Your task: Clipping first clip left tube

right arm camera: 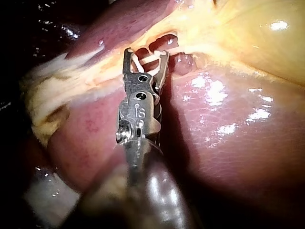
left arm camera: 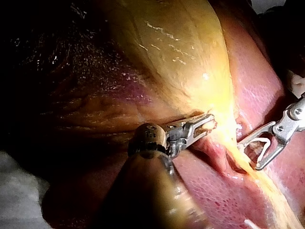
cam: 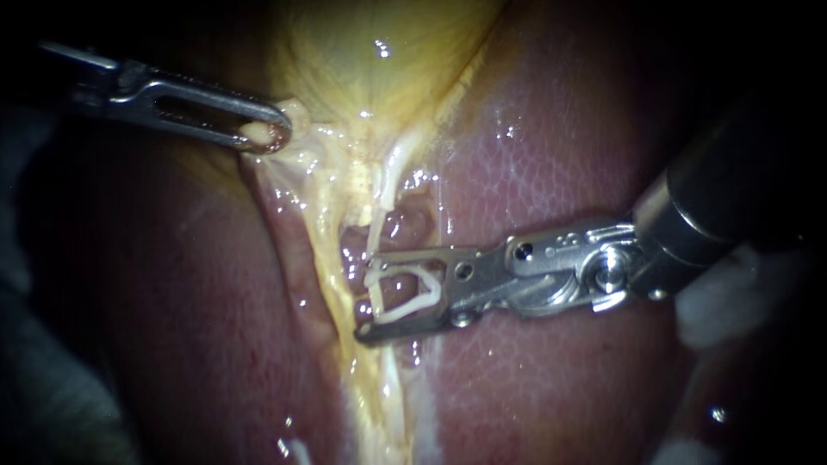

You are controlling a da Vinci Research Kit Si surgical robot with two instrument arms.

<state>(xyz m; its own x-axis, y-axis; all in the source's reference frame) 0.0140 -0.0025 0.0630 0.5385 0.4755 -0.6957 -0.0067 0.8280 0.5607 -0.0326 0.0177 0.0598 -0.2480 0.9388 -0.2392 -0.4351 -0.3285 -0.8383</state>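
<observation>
Left instrument (cam: 263, 133) comes in from the upper left, and its slotted jaws are closed together on a pale tissue fold (cam: 289, 116) right at the lower edge of the gallbladder (cam: 379, 60). The left wrist view backs that up: the jaws (left arm camera: 206, 123) pinch the yellowish tissue at their very tip, with the gallbladder bulging ahead of them. Over on the other side, the right instrument (cam: 366, 293) reaches in across the liver (cam: 551, 172), jaws spread wide and carrying a white clip (cam: 407, 307) between them, one leg lying along each jaw, the clip itself wide open. Now the tube (cam: 376, 226): a thin pale strand running down from the gallbladder's neck, a dark reddish opening in the tissue on either side of it, and it drops straight in at the tips of those spread jaws. It sits between the clip's two legs near their open end, though how deep it lies in there is hard to judge. From the right wrist view the right instrument (right arm camera: 147, 52) points straight at the yellow band of tissue, the clip (right arm camera: 145, 59) showing white in the gap, jaw tips resting against the tissue on either side of it. The two instruments are well apart.
</observation>
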